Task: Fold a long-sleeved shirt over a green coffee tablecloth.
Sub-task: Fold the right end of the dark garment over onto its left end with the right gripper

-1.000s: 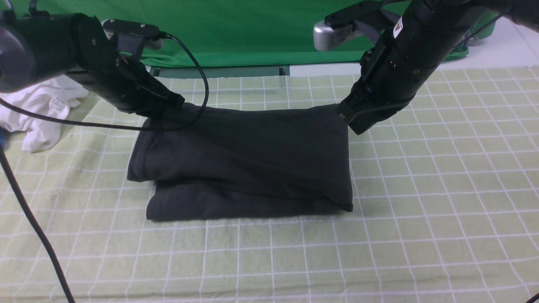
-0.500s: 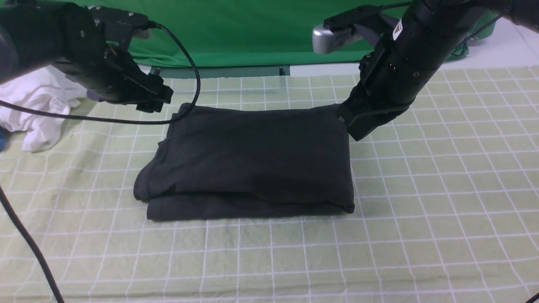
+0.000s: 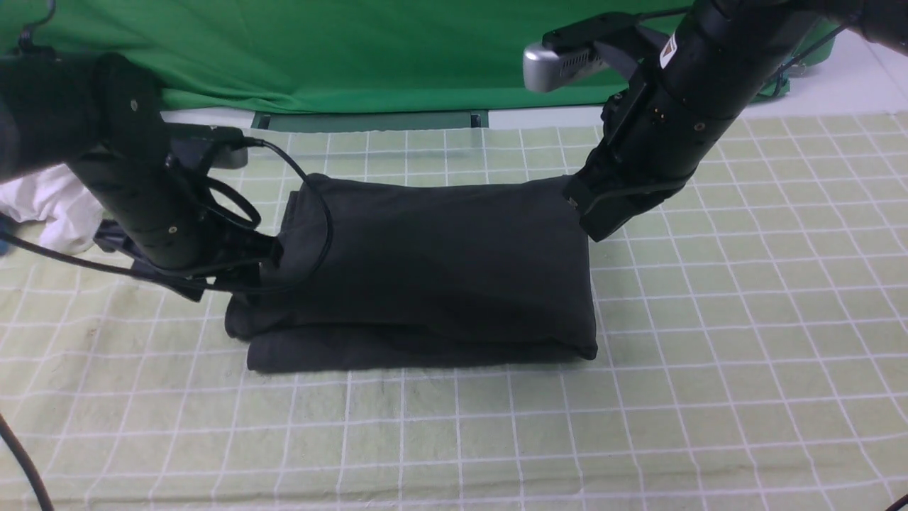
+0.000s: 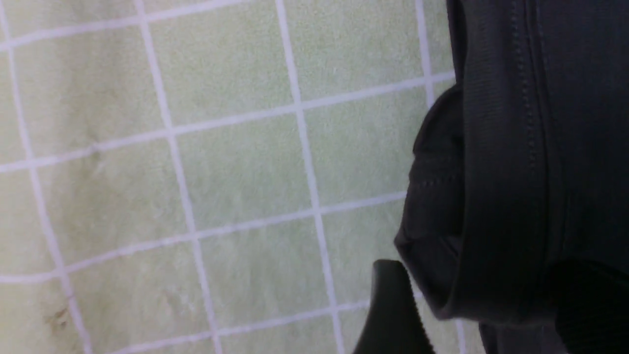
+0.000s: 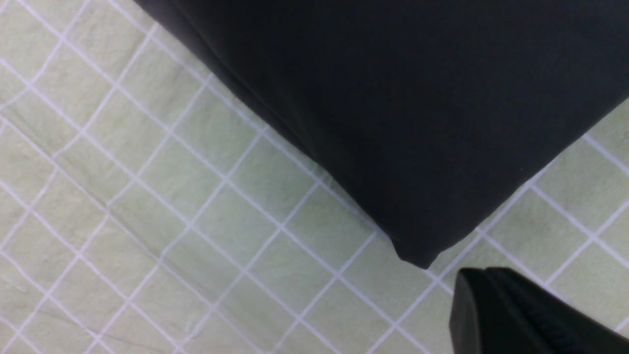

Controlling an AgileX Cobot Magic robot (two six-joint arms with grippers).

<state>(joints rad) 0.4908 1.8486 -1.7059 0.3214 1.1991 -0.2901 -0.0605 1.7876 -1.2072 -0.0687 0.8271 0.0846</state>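
The folded black soft-knit long-sleeved shirt [image 3: 425,270] lies on the pale green grid-lined tablecloth [image 3: 709,341], long axis left-right. My left gripper [image 3: 266,259], jaws apparently spread, straddles its left edge; my right gripper [image 3: 578,202], closed and empty, hovers above the far-right corner.

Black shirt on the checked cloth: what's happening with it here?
A two-armed robot is folding the long-sleeved shirt, which lies as a compact rectangle on the green coffee tablecloth. The left gripper is open at the shirt's left edge, one finger beside the hem and one over it. The right gripper is shut beside the far right corner, gripping nothing. A white garment lies off to the left.
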